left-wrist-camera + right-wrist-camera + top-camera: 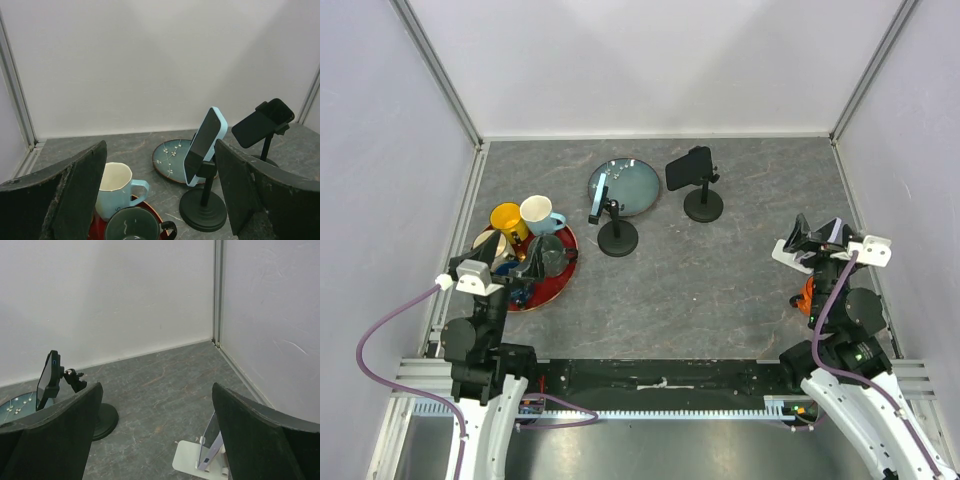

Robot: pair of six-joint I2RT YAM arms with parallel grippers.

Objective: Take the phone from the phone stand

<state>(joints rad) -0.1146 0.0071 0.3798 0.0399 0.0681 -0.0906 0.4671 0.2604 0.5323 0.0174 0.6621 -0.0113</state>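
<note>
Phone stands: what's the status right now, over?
Both jaws open, empty. Light-blue-cased phone on near black round-based stand, black phone on far black stand. Nothing blocking.

A tray (pixel 560 285) lies at the left side of the table (pixel 720 290). Two mugs stand side by side at its far rim, the outer mug (pixel 507 218) left of the inner mug (pixel 538 212). A third mug (pixel 552 252) sits on the tray just in front of them. Right of the tray stands the left stand (pixel 617 238), carrying the left phone (pixel 599 197). A plate (pixel 632 185) lies flat just behind this stand. Right of the plate is the right stand (pixel 703 205), set slightly farther back, with the right phone (pixel 688 167) on it. Well apart, near the right wall, sits a small stand (pixel 788 252).
</note>
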